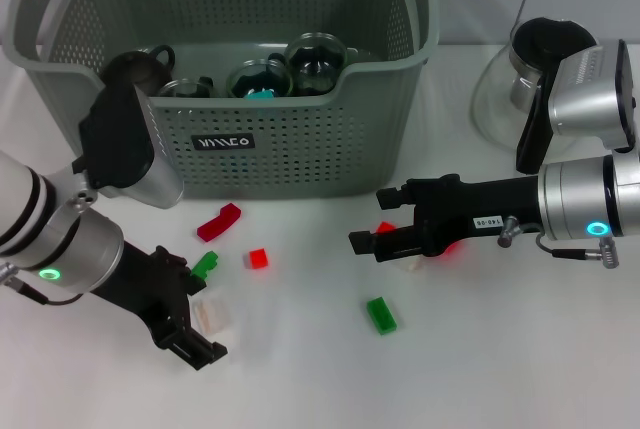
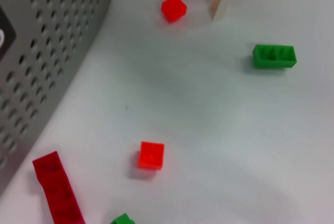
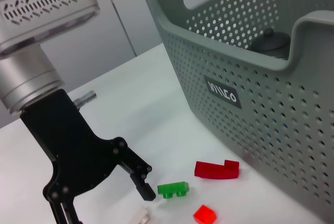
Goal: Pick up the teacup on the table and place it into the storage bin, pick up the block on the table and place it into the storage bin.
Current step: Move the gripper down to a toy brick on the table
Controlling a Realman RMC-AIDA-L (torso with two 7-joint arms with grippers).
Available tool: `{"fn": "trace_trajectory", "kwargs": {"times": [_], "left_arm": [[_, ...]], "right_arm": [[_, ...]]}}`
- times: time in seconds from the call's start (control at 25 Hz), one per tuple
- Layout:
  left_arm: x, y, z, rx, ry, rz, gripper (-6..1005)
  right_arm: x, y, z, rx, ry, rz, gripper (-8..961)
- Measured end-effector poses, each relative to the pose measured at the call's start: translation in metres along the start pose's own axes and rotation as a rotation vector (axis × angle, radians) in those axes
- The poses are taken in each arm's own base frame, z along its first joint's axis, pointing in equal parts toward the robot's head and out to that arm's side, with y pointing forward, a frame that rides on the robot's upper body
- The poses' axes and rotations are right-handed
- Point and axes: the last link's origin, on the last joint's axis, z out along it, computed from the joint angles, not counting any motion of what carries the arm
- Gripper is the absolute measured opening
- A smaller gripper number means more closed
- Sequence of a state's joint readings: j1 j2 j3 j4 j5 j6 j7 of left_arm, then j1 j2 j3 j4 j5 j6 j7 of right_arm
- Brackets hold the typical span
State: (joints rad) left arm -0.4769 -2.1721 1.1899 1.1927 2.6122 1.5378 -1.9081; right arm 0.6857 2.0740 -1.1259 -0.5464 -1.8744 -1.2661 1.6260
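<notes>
The storage bin (image 1: 300,139) is sitting at the far middle of the worktop (image 1: 300,379), and several glass teacups (image 1: 260,77) are lying in it already, along with a dark cup (image 1: 135,67) at its left end. No loose teacup is showing on the worktop, so the teacup half of the task is looking done, as far as these views let me judge.

The block half is still waiting. No block is visible inside the bin, while the blocks are lying scattered in front of it: a long red block (image 1: 219,221) just before the bin wall, a small red cube (image 1: 258,258), a green block (image 1: 381,315) farther forward, another green block (image 1: 205,265) by the left arm, and a pale block (image 1: 212,314) touching or nearly touching the left hand (image 1: 188,334).

That left hand is hovering low over the pale block with its fingers parted and nothing gripped. The right hand (image 1: 372,224) is reaching in from the right, fingers spread and empty, with something red (image 1: 384,228) on the worktop beneath them; a pale block is lying just below.

Behind the right arm a glass pot (image 1: 510,89) with a dark lid is standing apart from the bin.
</notes>
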Motion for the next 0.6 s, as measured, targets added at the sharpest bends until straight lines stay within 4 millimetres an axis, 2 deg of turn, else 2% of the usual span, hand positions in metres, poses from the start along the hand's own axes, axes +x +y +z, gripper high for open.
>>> {"fn": "trace_trajectory", "kwargs": {"times": [0.6], "left_arm": [[0.0010, -0.0042, 0.0105, 0.026, 0.007, -0.009, 948]], "right_arm": [[-0.0016, 0.0007, -0.0004, -0.005, -0.003, 0.001, 925]]}}
